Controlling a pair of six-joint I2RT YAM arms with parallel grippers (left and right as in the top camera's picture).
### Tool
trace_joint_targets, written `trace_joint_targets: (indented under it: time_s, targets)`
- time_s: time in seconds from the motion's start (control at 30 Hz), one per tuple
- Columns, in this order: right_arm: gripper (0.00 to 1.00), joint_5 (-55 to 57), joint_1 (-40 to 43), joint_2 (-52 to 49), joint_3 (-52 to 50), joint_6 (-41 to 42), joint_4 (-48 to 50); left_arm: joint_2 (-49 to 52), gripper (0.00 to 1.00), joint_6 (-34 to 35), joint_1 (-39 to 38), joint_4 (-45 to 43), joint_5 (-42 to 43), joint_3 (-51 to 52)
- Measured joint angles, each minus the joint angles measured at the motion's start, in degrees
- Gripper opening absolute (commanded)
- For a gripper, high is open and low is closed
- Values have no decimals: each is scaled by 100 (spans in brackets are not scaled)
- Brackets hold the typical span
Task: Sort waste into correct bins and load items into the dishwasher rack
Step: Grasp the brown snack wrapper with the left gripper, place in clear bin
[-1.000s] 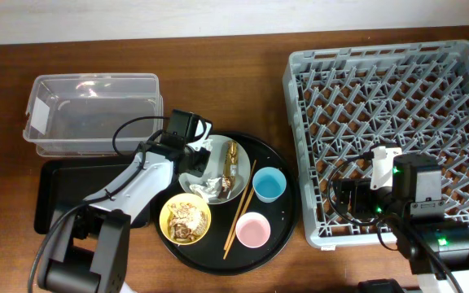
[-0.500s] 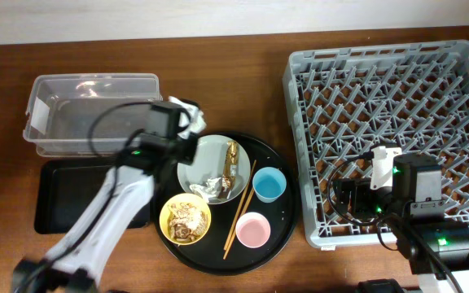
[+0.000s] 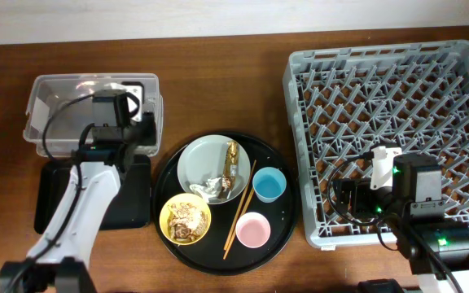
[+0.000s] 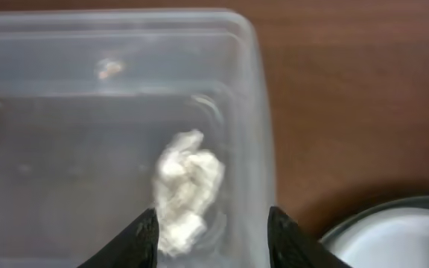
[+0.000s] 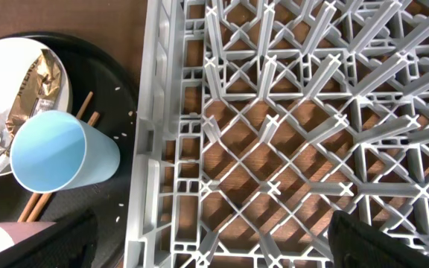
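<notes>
My left gripper is open over the right end of the clear tub. In the left wrist view a crumpled white napkin lies inside the tub, just ahead of the open jaws. The pale plate holds a brown-gold wrapper and another crumpled napkin. The yellow bowl holds food scraps. The blue cup, pink cup and chopsticks lie beside them. My right gripper is open and empty over the front left corner of the dishwasher rack.
The dishes all sit on a large round black tray. The shallow black rectangular tray lies in front of the tub, partly under my left arm. The right wrist view shows the blue cup next to the rack wall.
My left arm swung from the plate up and left to the clear tub with a white napkin. Its jaws are now open and the napkin is in the tub. The right arm has not moved.
</notes>
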State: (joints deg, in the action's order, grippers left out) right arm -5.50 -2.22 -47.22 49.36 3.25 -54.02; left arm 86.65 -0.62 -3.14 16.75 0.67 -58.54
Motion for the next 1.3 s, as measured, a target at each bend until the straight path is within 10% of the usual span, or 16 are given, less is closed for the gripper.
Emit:
trace_joint_targets:
  time_s: [0.2, 0.5, 0.63, 0.73, 1.3]
  targets:
    - [99, -2, 0, 2, 4, -2, -17, -304, 51, 2, -1204, 1853, 1252, -37]
    - [99, -2, 0, 2, 4, 2, -70, 448, 50, 0, -1871, 2688, 918, 96]
    - [99, 0, 0, 2, 4, 2, -70, 632, 31, -2, -1871, 2695, 918, 96]
    - [99, -2, 0, 2, 4, 0, -70, 680, 0, 7, -1871, 2697, 994, 96]
    - [99, 0, 0, 2, 4, 2, -114, 24, 0, 22, -1298, 2702, 254, -1635]
